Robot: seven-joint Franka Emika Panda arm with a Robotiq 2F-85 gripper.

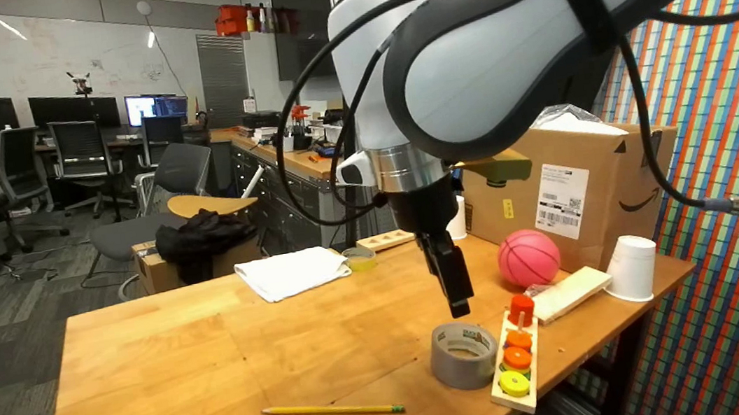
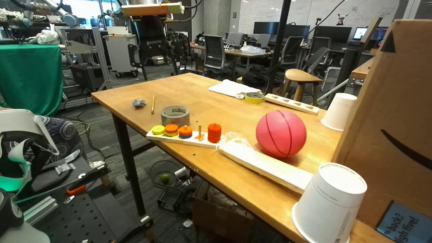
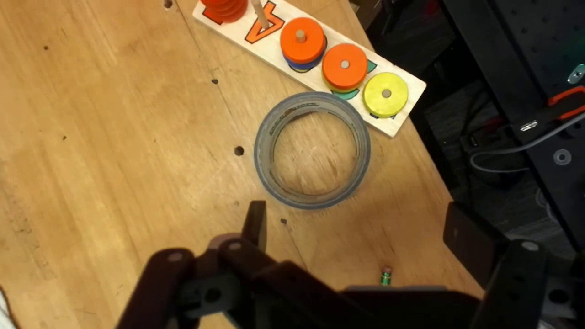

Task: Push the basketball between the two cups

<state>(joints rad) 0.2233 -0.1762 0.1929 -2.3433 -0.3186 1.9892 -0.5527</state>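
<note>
Pincer (image 3: 356,219) spread (empty!), and the basketball (image 2: 281,134) likely wants a low, slow push between the cups (image 2: 329,204), at right in an exterior view.

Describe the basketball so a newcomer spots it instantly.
Find the cardboard box on the wooden table. In an exterior view, the basketball sits in front of it, beside a pale board. It is pinkish-red with dark seams, unlike the white cup by the board's end.

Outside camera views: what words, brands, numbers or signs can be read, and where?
"RANK", cut off: robot arm
"ROBOTIQ": gripper
"DUCK": grey tape roll
"back?", "igh five!", smile mark: cardboard box
Too small or blurred: barcode label, yellow tag, print on near white cup, whiteboard writing.
</note>
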